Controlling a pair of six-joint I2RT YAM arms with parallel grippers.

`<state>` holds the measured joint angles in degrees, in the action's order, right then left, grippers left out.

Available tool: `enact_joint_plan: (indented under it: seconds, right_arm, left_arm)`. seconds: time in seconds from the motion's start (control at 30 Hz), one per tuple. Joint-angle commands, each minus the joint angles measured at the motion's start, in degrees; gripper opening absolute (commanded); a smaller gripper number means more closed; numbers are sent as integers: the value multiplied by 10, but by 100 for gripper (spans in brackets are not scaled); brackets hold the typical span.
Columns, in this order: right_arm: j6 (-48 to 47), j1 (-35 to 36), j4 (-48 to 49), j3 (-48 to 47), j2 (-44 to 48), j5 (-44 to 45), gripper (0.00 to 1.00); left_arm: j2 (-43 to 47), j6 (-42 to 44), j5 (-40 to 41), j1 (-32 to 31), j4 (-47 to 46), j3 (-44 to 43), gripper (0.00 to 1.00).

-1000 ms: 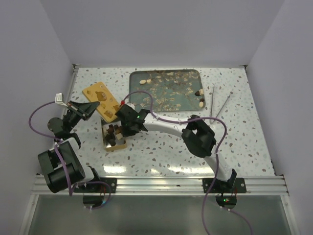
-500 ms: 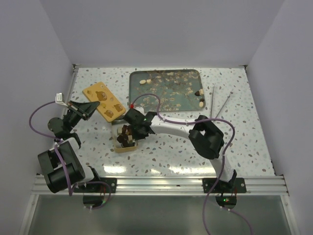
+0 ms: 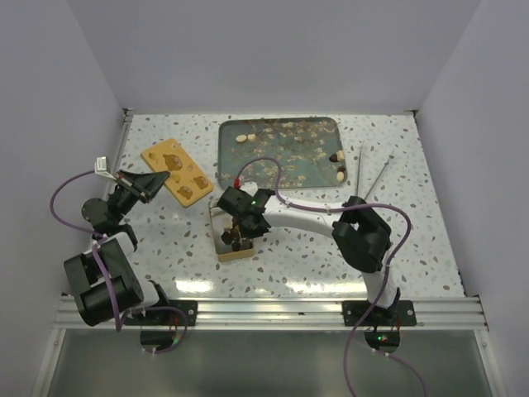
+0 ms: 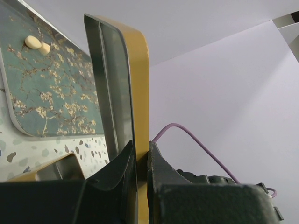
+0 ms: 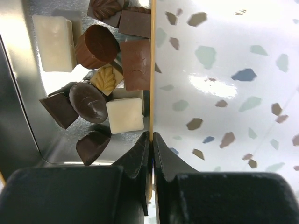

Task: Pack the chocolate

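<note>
At about 7 o'clock on the speckled tabletop (image 3: 289,265), just ahead of the arm bases, sits the gold tin (image 3: 234,255). The right gripper (image 3: 237,229) reaches across to it from the 5 o'clock side. In the right wrist view the right gripper (image 5: 151,135) has its jaws pressed almost together, pinching the tin's thin upright wall between them. Inside the tin (image 5: 51,140) lies most of the chocolate (image 5: 97,46): a loose heap of dark, reddish-brown and cream pieces, crowded against the gripped wall, with bare metal floor showing on the other side.

Further out, at about 9 o'clock, the left gripper (image 3: 153,184) holds the gold lid (image 3: 175,171) by one edge. The left wrist view shows the left gripper (image 4: 141,149) shut tight on the lid (image 4: 119,79), whose rim sits between the two fingers and rises out of them.

Farthest, at about 12 o'clock, lies the teal tray (image 3: 281,161) with its pale blossom print. A few pieces of chocolate rest on it: a cream pair (image 3: 245,138) at its far left corner, also seen past the lid (image 4: 35,43), and a dark piece and a cream one at its right edge. Just right of the tray, at about 2 o'clock, lie two thin pale sticks (image 3: 374,178).
</note>
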<state>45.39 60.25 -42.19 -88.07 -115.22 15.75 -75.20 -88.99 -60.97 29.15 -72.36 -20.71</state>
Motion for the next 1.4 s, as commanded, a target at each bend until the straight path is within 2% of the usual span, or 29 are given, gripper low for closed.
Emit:
enact_joint_plan:
  seconds: [0.0, 0.1, 0.33, 0.67, 0.77, 0.87, 1.0, 1.17, 1.27, 1.37]
  right_arm:
    - [6, -3, -24, 10, 53, 48, 5]
    - [15, -8, -25, 28, 67, 57, 5]
    - [44, -34, -15, 76, 91, 58, 4]
    - [48, -53, 16, 100, 92, 46, 2]
    - [46, -53, 21, 100, 89, 34, 4]
    - [45, -53, 32, 105, 87, 18, 10]
    - [44, -53, 27, 103, 88, 23, 32]
    - [34, -54, 24, 111, 106, 31, 46]
    - [32, -55, 19, 126, 145, 48, 51]
    - [38, -54, 19, 169, 219, 73, 61]
  left_arm:
    - [8, 6, -4, -13, -47, -7, 0]
    - [16, 42, -9, -30, -12, -17, 0]
    - [44, 179, -31, -97, 174, -41, 0]
    - [27, 192, -56, -163, 169, -38, 0]
    - [21, 192, -56, -171, 166, -42, 0]
    - [16, 192, -52, -183, 166, -43, 0]
    - [7, 189, -50, -204, 158, -43, 0]
    - [-17, 161, -52, -224, 104, -38, 0]
    - [-35, 125, -53, -225, 48, -34, 0]
    - [-50, 107, -52, -225, 25, -42, 0]
